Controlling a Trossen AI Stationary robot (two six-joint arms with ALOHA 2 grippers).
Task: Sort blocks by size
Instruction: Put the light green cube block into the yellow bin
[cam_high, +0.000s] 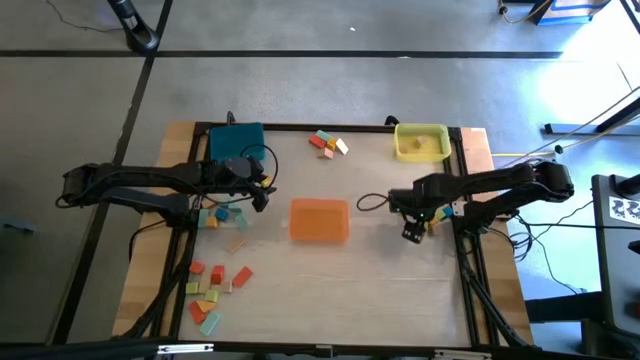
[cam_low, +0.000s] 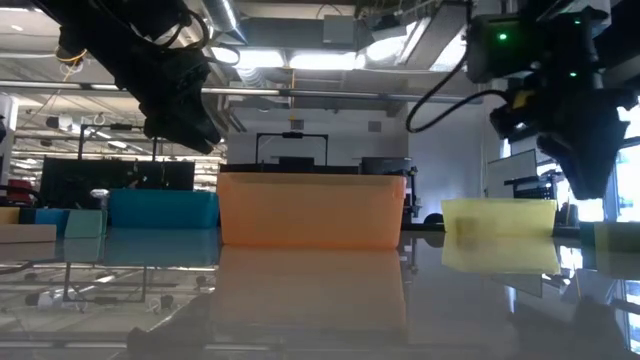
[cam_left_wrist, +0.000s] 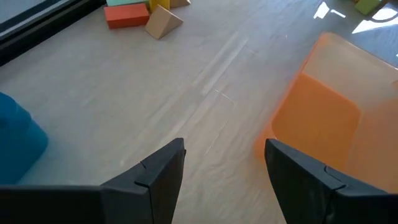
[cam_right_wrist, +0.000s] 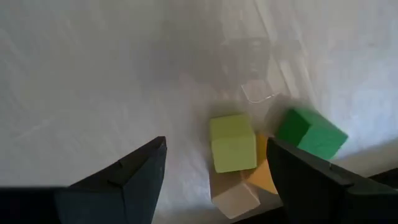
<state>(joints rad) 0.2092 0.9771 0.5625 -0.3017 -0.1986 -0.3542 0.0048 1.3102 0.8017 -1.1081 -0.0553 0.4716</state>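
Observation:
Small coloured blocks lie on the table in groups: at the far middle (cam_high: 328, 143), beside my left gripper (cam_high: 220, 213), at the near left (cam_high: 212, 290) and at the right (cam_high: 440, 215). My left gripper (cam_high: 262, 195) hovers open left of the orange tray (cam_high: 320, 219), with nothing between its fingers (cam_left_wrist: 161, 168). My right gripper (cam_high: 412, 232) points down, open, above the right group. Below it lie a light green block (cam_right_wrist: 233, 143), a dark green block (cam_right_wrist: 310, 134), a tan block (cam_right_wrist: 236, 198) and an orange block (cam_right_wrist: 264, 177). In the low view it (cam_low: 585, 170) hangs well clear of the table.
A blue tray (cam_high: 237, 142) stands at the far left and a yellow tray (cam_high: 421, 141) at the far right. A red block (cam_left_wrist: 126, 15) and a tan wedge (cam_left_wrist: 163, 23) lie ahead of my left gripper. Bare table stretches between the orange tray and the near edge.

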